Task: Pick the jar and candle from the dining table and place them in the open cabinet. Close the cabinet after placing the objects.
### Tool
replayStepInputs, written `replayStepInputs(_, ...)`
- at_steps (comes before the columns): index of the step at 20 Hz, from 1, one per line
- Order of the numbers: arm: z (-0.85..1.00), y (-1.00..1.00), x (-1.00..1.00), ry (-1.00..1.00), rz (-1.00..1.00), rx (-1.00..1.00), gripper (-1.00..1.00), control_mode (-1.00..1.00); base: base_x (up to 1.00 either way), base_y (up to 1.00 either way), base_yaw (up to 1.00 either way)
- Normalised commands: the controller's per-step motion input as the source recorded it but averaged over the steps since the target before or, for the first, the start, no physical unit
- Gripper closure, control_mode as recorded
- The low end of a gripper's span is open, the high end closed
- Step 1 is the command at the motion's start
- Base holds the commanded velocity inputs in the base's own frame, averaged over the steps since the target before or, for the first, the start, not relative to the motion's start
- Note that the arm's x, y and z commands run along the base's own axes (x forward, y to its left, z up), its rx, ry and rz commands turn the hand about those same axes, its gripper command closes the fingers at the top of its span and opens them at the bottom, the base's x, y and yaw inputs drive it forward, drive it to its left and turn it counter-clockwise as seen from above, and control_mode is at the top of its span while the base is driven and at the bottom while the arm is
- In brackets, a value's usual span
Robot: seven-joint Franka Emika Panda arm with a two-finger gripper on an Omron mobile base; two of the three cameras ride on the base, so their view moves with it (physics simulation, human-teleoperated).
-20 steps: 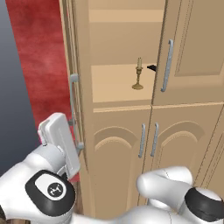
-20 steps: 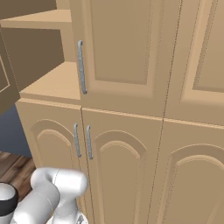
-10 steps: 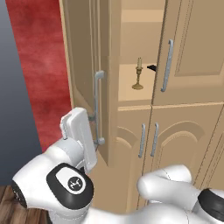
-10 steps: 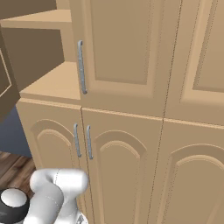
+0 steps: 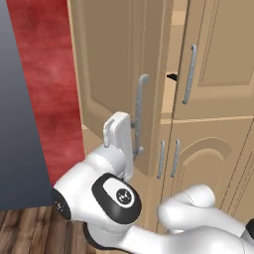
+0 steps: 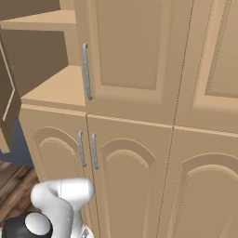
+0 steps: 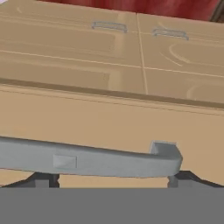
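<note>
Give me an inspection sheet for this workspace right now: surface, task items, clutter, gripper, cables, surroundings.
Surface: light wooden shelf inside the cabinet, bare where visible except for a small black object.
Job's things: upper cabinet door partly swung toward closed; candle hidden behind it.
Clutter: small black object peeks out in the gap beside the door.
Gripper: gripper open, its fingertips spaced along the door's silver bar handle; contact cannot be judged.
Cables: nothing seen.
Surroundings: red wall left of the cabinet, wood plank floor below, arched lower doors shut.
</note>
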Motion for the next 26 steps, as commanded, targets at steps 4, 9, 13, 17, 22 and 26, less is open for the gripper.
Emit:
replayStepInputs(4, 0.11, -0.64, 0.04, -0.04, 0.00, 0.04, -1.00, -1.00, 0.00, 0.00, 0.00)
replayStepInputs(9, 0.10, -0.62, 0.15, -0.03, 0.01, 0.05, -1.00, -1.00, 0.00, 0.00, 0.00)
replayStepInputs(13, 0.18, -0.59, 0.30, -0.02, 0.01, 0.05, -1.00, -1.00, 0.00, 0.00, 0.00)
replayStepInputs(17, 0.12, -0.53, 0.40, 0.00, 0.00, 0.05, -1.00, -1.00, 0.00, 0.00, 0.00)
replayStepInputs(22, 0.09, -0.50, 0.41, 0.00, 0.01, 0.05, -1.00, -1.00, 0.00, 0.00, 0.00)
replayStepInputs(26, 0.07, -0.44, 0.41, -0.01, 0.04, 0.05, -1.00, -1.00, 0.00, 0.00, 0.00)
